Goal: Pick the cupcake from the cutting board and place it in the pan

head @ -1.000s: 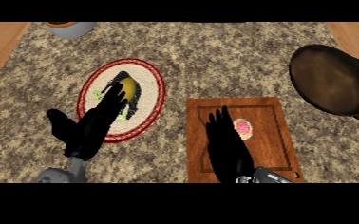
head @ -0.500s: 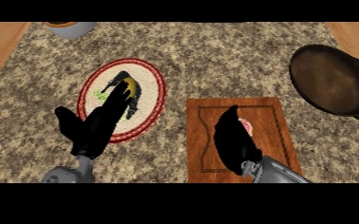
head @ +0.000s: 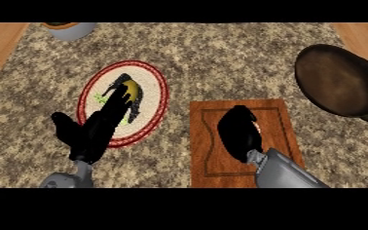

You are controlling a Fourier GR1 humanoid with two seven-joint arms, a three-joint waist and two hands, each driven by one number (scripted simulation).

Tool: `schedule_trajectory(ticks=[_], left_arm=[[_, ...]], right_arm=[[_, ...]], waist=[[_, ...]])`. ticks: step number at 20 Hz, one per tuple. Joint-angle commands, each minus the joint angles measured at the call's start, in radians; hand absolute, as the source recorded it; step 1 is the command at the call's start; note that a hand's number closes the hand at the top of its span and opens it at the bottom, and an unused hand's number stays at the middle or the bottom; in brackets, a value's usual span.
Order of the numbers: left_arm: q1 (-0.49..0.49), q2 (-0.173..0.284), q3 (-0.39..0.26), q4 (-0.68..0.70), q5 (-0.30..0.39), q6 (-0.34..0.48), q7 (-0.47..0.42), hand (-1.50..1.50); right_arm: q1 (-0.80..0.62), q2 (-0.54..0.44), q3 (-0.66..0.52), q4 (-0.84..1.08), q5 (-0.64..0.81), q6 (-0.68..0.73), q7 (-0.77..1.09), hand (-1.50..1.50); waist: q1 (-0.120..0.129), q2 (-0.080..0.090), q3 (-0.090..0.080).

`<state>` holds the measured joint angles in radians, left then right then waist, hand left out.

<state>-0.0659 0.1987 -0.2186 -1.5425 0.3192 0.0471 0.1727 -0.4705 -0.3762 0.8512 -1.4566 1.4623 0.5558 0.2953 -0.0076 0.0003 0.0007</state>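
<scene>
Now the right hand (head: 237,132) curls over the cupcake on the cutting board (head: 208,165); lifting and the pan (head: 334,78) remain.

I see my right hand (head: 237,129) curled over the cupcake (head: 256,125) on the board (head: 208,161), my left hand (head: 101,126) open over the plate (head: 155,85), the pan (head: 334,78) at right, a bowl (head: 72,29) top left.
</scene>
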Motion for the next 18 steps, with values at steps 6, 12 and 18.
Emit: schedule_trajectory(ticks=[6,12,18], left_arm=[[0.013,0.007,0.020,-0.018,-0.003,0.018,-0.002,0.00],[-0.008,0.019,0.047,0.001,0.028,-0.018,0.014,0.00],[-0.002,0.021,0.031,-0.007,0.017,-0.035,0.021,0.00]], right_arm=[[0.176,0.367,-0.557,0.053,-0.266,-0.137,0.433,1.50],[0.095,0.354,-0.548,-0.008,-0.100,-0.417,0.626,1.50],[0.001,0.375,-0.589,-0.131,-0.102,-0.570,0.673,1.50]], waist=[[-0.038,0.005,0.004],[0.001,-0.002,-0.001],[0.011,-0.001,0.000]])
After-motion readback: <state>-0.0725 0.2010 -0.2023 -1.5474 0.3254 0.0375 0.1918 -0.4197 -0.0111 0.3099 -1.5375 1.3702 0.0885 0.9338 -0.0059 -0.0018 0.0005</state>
